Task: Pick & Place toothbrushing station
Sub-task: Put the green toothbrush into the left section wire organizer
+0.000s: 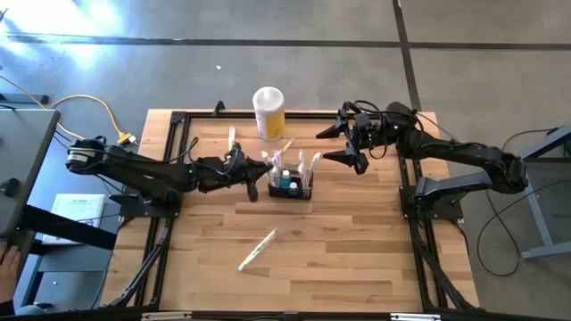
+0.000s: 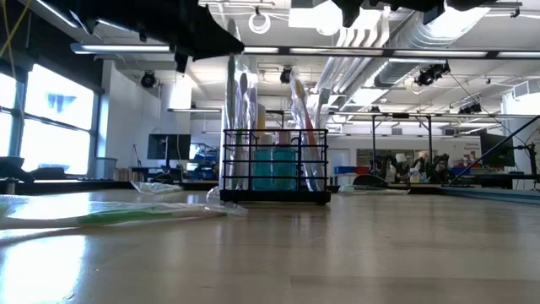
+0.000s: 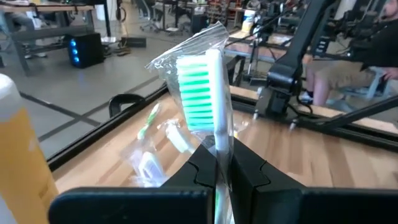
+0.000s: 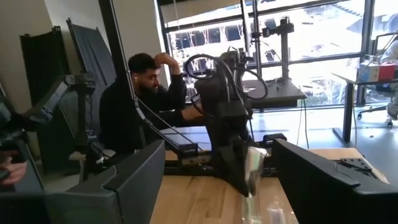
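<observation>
Clutter first: I see the yellow-and-white canister point(image 1: 268, 111) standing just behind the toothbrushing station point(image 1: 291, 185), which sits near the middle of the table point(image 1: 357, 259) toward its far side, with several wrapped brushes upright in it. One more wrapped toothbrush point(image 1: 258, 249) lies loose on the wood, well apart, nearer the front edge.

My left gripper point(image 1: 265, 167) hangs just beside the station's left end, and its fingers are pinched shut on a toothbrush point(image 3: 205, 87) in clear wrap. The right gripper point(image 1: 337, 144) hovers off the station's right rear corner with its fingers spread wide and nothing between them.

Only the left wrist view shows me that grip plainly: green bristles and crinkled wrap rising from the closed fingertips point(image 3: 239, 165), the canister cut off at one edge. From above, the arm covers that contact. The low view gives me the station's black mesh point(image 2: 274, 176), a teal item inside and the brushes leaning in it, but both arms are cropped at the top. The right wrist view looks across at the other arm and a seated person point(image 4: 140, 102) in the room beyond; the station itself I cannot make out there.
</observation>
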You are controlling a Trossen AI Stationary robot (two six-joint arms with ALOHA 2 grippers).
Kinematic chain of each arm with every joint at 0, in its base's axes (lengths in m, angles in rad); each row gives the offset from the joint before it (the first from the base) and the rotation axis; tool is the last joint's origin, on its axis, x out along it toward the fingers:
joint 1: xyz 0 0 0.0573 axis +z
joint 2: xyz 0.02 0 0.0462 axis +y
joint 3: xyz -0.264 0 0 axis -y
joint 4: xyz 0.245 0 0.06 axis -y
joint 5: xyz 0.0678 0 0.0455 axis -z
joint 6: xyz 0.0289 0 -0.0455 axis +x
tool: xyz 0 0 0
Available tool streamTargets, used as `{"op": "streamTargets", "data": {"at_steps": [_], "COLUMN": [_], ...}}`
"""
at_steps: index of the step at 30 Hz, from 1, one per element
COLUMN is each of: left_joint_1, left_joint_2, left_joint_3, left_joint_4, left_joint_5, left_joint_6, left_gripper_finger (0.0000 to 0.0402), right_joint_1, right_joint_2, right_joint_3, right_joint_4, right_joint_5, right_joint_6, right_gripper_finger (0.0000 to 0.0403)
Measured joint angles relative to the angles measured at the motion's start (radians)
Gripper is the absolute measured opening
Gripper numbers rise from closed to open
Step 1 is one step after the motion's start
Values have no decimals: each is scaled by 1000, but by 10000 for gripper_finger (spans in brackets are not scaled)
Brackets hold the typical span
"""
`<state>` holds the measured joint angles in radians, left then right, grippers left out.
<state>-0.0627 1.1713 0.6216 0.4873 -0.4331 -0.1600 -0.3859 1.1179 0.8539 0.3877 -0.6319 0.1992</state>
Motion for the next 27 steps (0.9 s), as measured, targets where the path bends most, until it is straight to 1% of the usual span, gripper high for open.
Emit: {"op": "streamTargets", "data": {"at_steps": [3,7,11,13,15,18,22,24,27], "left_joint_1": [1,28,54,62,63,63,63,63,63], "left_joint_2": [34,66,102,114,129,143,158,167,189], "left_joint_3": [0,1,0,0,0,0,0,0,0], "left_joint_4": [5,54,60,65,71,76,84,84,79], "left_joint_5": [0,-3,10,36,61,73,85,108,111], "left_joint_6": [7,35,11,-2,-3,-12,-41,-60,-114], "left_gripper_finger": [7,9,9,9,9,10,10,13,26], "right_joint_1": [0,0,0,0,0,0,0,0,0], "right_joint_2": [0,0,0,0,0,0,0,0,0], "right_joint_3": [0,0,0,0,0,0,0,0,0], "right_joint_4": [-10,-21,-19,-19,-19,-19,-26,-27,-28], "right_joint_5": [-5,-5,-5,-7,-29,-55,-56,-57,-73], "right_joint_6": [5,5,5,6,6,6,6,6,6], "right_gripper_finger": [287,288,286,288,288,288,287,287,288]}}
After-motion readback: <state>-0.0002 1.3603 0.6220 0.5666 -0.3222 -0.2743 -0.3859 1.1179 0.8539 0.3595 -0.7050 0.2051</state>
